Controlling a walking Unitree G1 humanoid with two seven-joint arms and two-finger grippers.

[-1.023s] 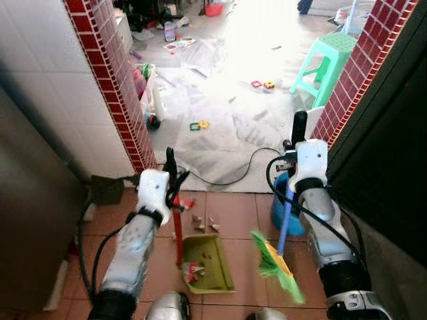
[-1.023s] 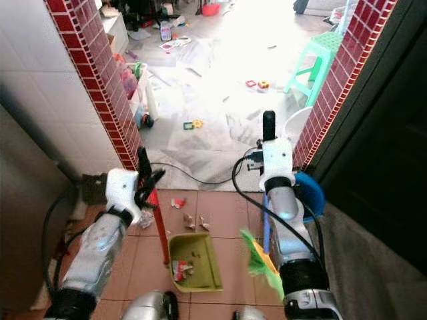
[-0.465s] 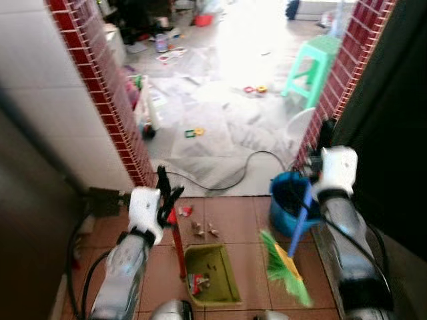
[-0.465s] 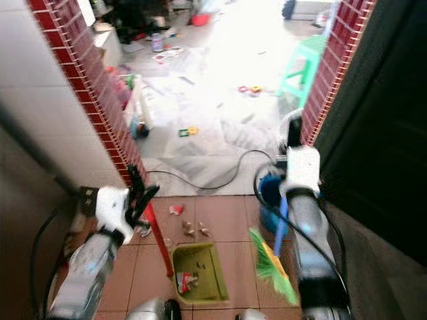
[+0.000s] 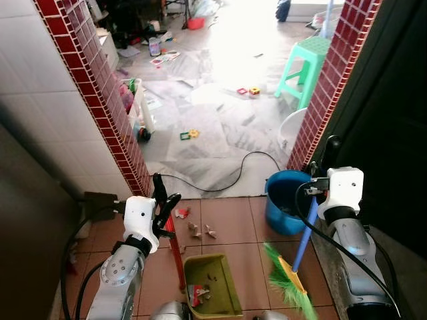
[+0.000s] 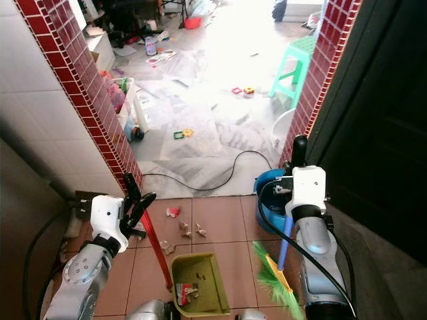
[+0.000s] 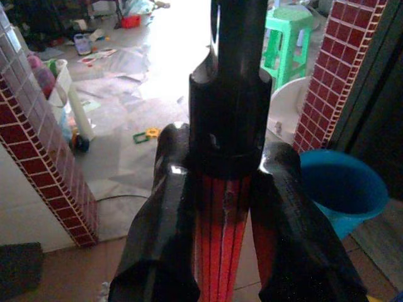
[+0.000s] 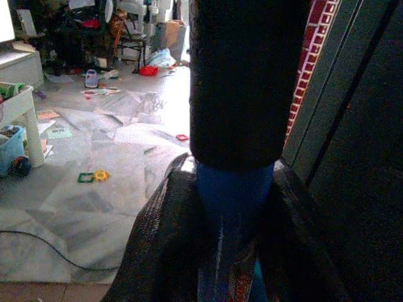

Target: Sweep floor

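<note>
My left gripper [image 5: 163, 200] is shut on the red handle [image 5: 177, 250] of a green dustpan [image 5: 212, 285], which rests on the terracotta tiles and holds scraps. In the left wrist view the two fingers [image 7: 160, 239] clamp that red handle [image 7: 220, 239]. On the other side, my right gripper [image 5: 320, 180] is shut on the blue stick [image 5: 303, 233] of a broom whose green bristles [image 5: 288, 287] hang near the floor, right of the pan. The right wrist view has both fingers [image 8: 160, 245] closed round the blue stick [image 8: 233, 207]. Paper scraps [image 5: 200, 230] lie just beyond the pan.
A blue bucket [image 5: 283, 203] stands by the right red-brick doorpost [image 5: 327, 93]. The left brick-edged tiled wall [image 5: 100, 100] narrows the doorway. A black cable [image 5: 227, 180] crosses the threshold. Beyond lie toys, papers and a green stool [image 5: 305, 63].
The camera has swung, shifting the whole scene. My right arm with the broom now sits lower and further right; the bucket is more exposed. Both grips are unchanged.
</note>
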